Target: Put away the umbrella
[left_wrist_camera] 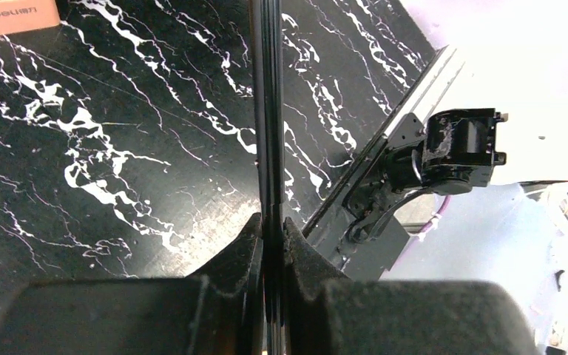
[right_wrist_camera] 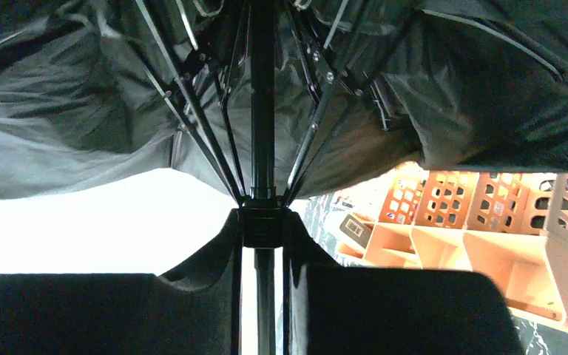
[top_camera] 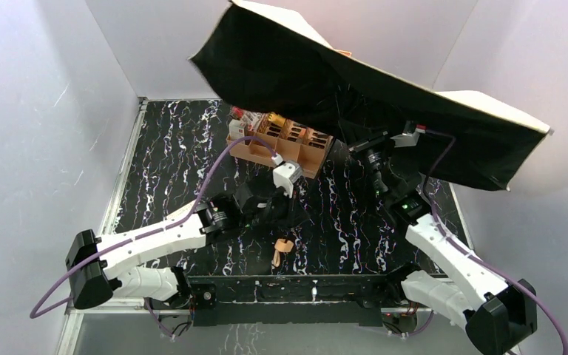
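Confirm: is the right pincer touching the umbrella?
Touching. The right wrist view shows the right pincer closed on the umbrella, both fingers pressed against its shaft collar.

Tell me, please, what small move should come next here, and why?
Probably the right gripper should slide the runner along the shaft toward the left gripper. The umbrella is fully open, the right gripper is closed at the runner, and the left gripper clamps the shaft, so it can brace it.
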`<state>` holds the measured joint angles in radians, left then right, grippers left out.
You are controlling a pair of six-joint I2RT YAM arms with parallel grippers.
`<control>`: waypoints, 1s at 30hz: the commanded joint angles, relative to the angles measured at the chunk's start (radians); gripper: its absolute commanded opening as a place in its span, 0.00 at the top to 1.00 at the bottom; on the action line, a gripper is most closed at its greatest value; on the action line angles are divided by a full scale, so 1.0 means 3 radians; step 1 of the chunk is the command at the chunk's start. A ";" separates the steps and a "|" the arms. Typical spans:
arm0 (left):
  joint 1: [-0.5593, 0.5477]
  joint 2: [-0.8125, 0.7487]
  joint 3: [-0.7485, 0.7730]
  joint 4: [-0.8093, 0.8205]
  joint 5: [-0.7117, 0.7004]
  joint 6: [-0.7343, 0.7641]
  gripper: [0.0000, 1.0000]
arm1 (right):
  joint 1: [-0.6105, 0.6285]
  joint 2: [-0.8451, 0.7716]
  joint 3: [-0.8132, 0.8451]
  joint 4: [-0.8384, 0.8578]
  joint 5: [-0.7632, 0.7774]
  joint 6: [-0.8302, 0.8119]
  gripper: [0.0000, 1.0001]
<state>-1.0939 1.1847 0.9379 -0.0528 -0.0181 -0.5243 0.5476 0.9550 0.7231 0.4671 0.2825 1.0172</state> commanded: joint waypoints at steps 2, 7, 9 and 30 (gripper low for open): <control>0.0098 0.0080 0.0627 0.0808 -0.0443 0.0384 1.00 | 0.0302 -0.0202 -0.0104 -0.0554 -0.0509 0.0057 1.00; 0.0098 0.0075 0.0599 0.0843 -0.0533 0.0388 1.00 | 0.0302 -0.0217 -0.0078 -0.0594 -0.0584 0.0070 1.00; 0.0100 0.0087 0.0616 0.0860 -0.0551 0.0401 1.00 | 0.0301 -0.0266 -0.0160 -0.0571 -0.0540 0.0125 1.00; 0.0098 0.0001 0.0349 0.0431 -0.0332 0.0194 0.48 | 0.0272 -0.0194 0.0137 -0.0393 0.0411 0.0096 1.00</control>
<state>-1.0641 1.2739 1.0931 0.0631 -0.1436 -0.4126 0.6300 0.8749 0.6884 0.2829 0.3138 1.0702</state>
